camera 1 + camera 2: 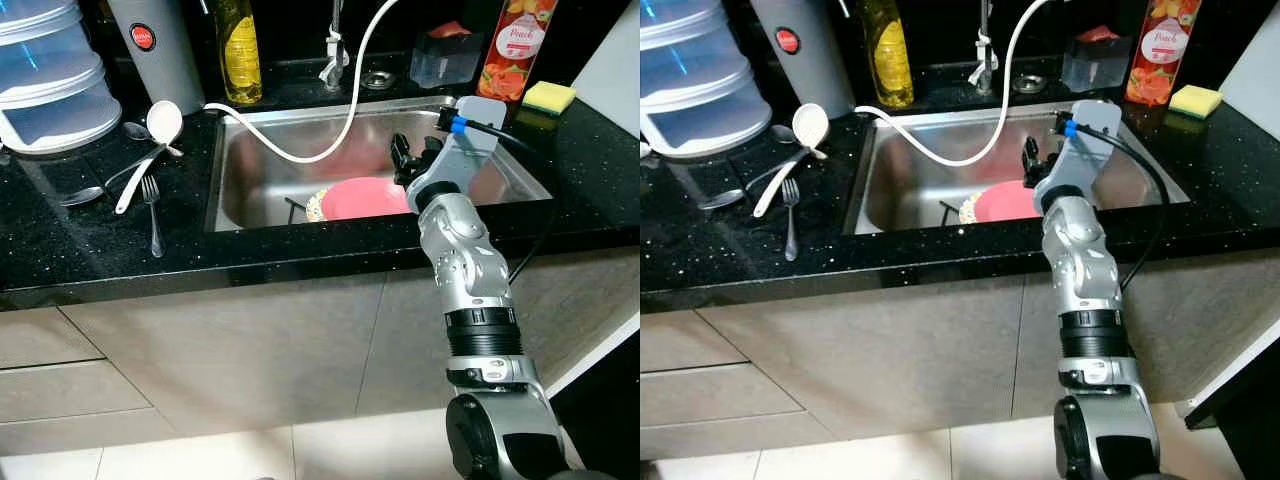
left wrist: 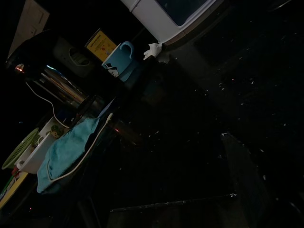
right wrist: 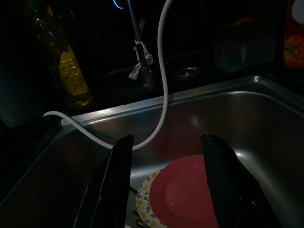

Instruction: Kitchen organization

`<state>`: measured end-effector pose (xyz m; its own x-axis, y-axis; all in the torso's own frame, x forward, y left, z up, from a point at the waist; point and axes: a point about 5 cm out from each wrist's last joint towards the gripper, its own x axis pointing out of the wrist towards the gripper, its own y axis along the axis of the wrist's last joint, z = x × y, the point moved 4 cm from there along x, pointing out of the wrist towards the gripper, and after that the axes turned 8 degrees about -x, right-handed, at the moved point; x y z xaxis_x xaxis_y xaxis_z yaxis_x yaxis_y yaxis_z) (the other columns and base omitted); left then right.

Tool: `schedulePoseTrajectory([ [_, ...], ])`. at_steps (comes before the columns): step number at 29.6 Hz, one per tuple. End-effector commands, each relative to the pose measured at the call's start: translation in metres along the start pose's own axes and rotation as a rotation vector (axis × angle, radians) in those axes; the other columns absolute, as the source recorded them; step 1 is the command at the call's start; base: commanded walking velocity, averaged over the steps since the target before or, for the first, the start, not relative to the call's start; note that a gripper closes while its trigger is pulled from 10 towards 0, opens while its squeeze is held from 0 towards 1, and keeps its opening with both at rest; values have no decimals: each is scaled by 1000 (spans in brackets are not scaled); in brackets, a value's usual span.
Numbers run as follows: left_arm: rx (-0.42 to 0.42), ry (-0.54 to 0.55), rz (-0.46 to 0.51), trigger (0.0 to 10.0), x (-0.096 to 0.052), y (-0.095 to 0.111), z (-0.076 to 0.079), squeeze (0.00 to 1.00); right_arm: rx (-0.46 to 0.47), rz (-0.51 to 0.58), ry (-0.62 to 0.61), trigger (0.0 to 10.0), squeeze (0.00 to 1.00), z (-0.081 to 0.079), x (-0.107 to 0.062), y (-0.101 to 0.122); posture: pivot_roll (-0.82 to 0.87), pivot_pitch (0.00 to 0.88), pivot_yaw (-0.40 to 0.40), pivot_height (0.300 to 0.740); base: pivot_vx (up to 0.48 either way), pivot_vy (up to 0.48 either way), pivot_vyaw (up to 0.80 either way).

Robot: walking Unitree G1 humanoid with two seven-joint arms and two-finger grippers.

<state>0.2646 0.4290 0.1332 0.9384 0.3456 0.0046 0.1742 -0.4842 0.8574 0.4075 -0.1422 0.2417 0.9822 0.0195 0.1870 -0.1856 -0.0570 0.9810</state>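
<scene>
My right tool (image 3: 166, 185), fingers apart, hangs above the pink plate (image 1: 365, 198) at centre frame. Nothing is lifted from the sink (image 1: 250, 200) yet; the fork (image 1: 153, 215) lies on the table (image 1: 100, 262) at left.

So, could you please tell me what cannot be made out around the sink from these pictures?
- Patterned plate: mostly covered by the pink plate in the right wrist view.
- Sink floor near the front: hidden by the counter edge in the eye views.
- Right gripper, open over the plates: its finger bases run off the right wrist view's edge.
- Left wrist view: too dark to read the yellow label.
</scene>
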Motion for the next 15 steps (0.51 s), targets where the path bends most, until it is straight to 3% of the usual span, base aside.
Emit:
schedulePoseTrajectory([
  [1, -15, -55, -126, 10000, -12, -31, 19, 0, 5, -4, 23, 10000, 0, -7, 2, 1, 69, 0, 26, 740, 0, 0, 0],
  [6, -3, -66, -118, 10000, -12, -30, 20, 0, 4, -5, 26, 10000, 0, -8, 2, 1, 72, 0, 20, 740, 0, 0, 0],
  [11, 32, -147, -135, 10000, -12, -31, 31, 0, 2, -7, 34, 10000, 0, -10, 4, 1, 78, 0, 16, 740, 0, 0, 0],
  [15, 29, -111, -136, 10000, -11, -31, 28, 0, 5, -6, 36, 10000, 0, -11, 5, 2, 83, 0, 15, 740, 0, 0, 0],
])
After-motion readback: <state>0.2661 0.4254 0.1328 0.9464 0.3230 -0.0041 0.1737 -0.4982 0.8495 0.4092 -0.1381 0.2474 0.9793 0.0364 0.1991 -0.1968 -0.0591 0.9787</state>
